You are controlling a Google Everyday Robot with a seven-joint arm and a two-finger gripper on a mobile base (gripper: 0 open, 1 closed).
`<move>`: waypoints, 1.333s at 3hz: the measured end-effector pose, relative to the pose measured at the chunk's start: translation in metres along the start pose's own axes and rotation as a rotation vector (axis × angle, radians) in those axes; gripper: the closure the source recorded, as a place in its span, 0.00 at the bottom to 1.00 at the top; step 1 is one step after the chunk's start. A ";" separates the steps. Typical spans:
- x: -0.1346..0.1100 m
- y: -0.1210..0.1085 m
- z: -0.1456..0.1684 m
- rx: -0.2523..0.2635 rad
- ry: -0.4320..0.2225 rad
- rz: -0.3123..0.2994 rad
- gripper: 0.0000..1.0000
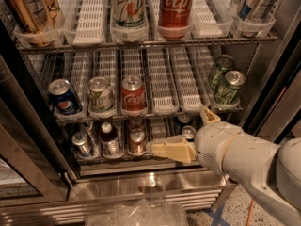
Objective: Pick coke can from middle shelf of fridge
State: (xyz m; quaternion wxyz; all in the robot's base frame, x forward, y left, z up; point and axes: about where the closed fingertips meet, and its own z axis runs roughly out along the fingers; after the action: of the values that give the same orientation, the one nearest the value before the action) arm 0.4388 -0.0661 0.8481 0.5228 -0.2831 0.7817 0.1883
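Note:
The coke can, small and red with a silver lid, stands upright in the third lane of the middle shelf of the fridge. My gripper is below and to the right of it, in front of the bottom shelf. It is open and empty. One cream finger points left, level with the bottom shelf. The other finger points up by the middle shelf's front rail. The gripper is clear of the can.
On the middle shelf a blue Pepsi can and a pale green can stand left of the coke can, and two green cans stand far right. A larger Coca-Cola can is on the shelf above. A bottle and cans stand on the bottom shelf.

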 end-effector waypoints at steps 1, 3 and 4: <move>-0.013 0.014 0.005 0.010 -0.035 -0.017 0.00; -0.009 -0.013 0.006 0.129 -0.074 0.039 0.00; -0.009 -0.010 0.003 0.170 -0.075 -0.002 0.00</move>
State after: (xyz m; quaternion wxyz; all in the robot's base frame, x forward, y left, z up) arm 0.4503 -0.0700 0.8557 0.5741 -0.2313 0.7745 0.1309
